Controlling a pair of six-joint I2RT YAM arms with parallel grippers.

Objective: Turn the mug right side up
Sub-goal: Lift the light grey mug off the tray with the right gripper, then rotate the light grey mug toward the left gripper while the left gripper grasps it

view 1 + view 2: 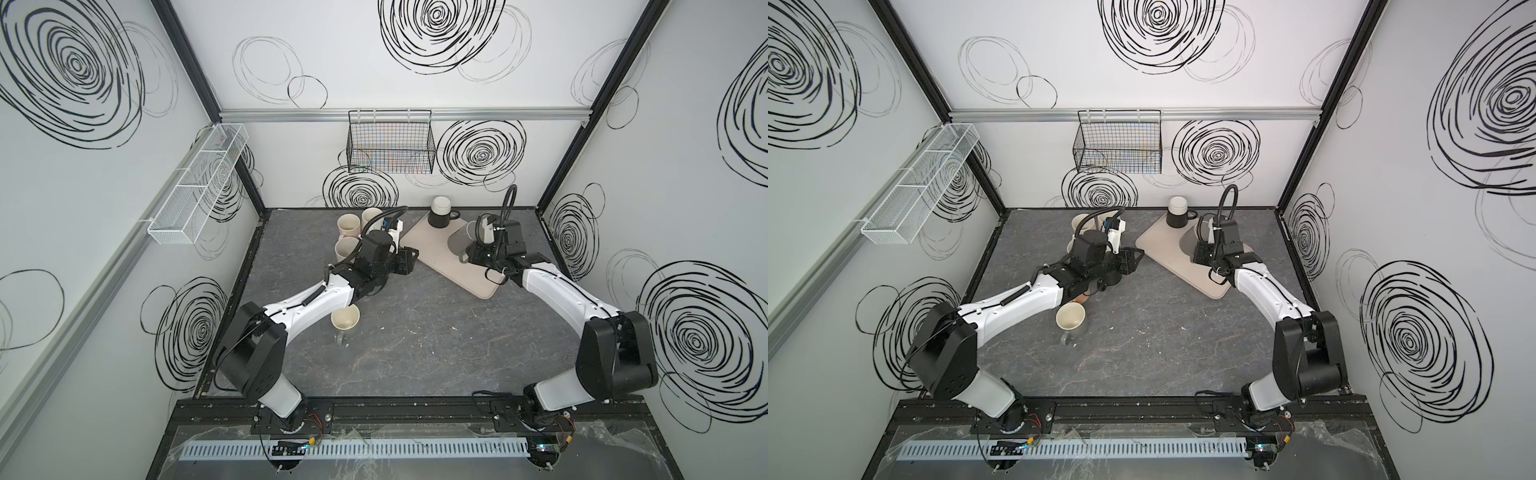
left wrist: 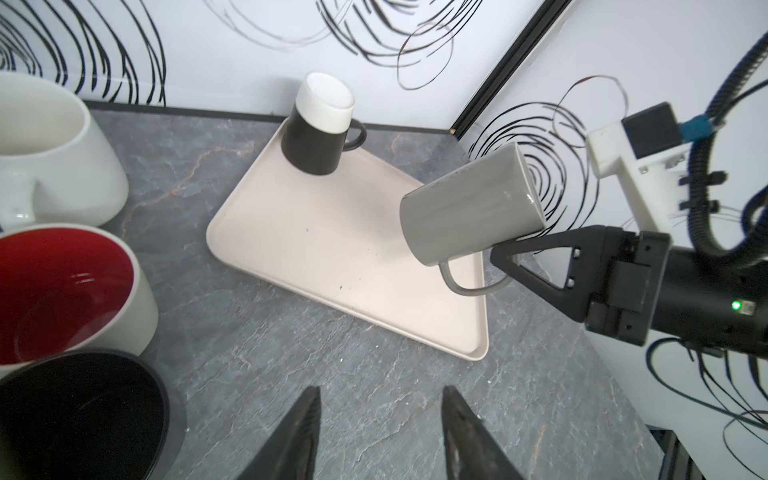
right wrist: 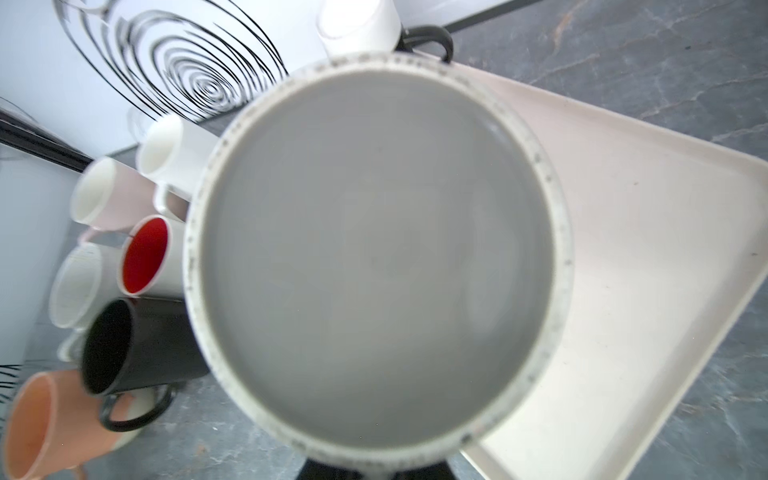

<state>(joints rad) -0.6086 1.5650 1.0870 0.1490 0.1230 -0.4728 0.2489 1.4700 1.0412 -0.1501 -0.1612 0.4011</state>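
A grey mug point(image 1: 460, 242) point(image 1: 1187, 241) point(image 2: 469, 208) hangs tilted almost on its side above the beige tray point(image 1: 453, 276) point(image 2: 311, 249) point(image 3: 623, 199). My right gripper point(image 1: 468, 257) point(image 2: 498, 255) is shut on its handle. In the right wrist view the mug's flat base point(image 3: 374, 257) fills the picture and hides the jaws. My left gripper point(image 1: 409, 261) point(image 1: 1136, 258) point(image 2: 380, 390) is open over bare table left of the tray, with nothing between its fingers.
A black mug with a white base point(image 1: 439, 212) point(image 2: 318, 124) stands upside down at the tray's far corner. Several upright mugs point(image 1: 348, 227) cluster at the back left, among them a red-lined one point(image 2: 62, 291) and a black one point(image 2: 79, 415). A cream mug point(image 1: 345, 321) sits near the left arm.
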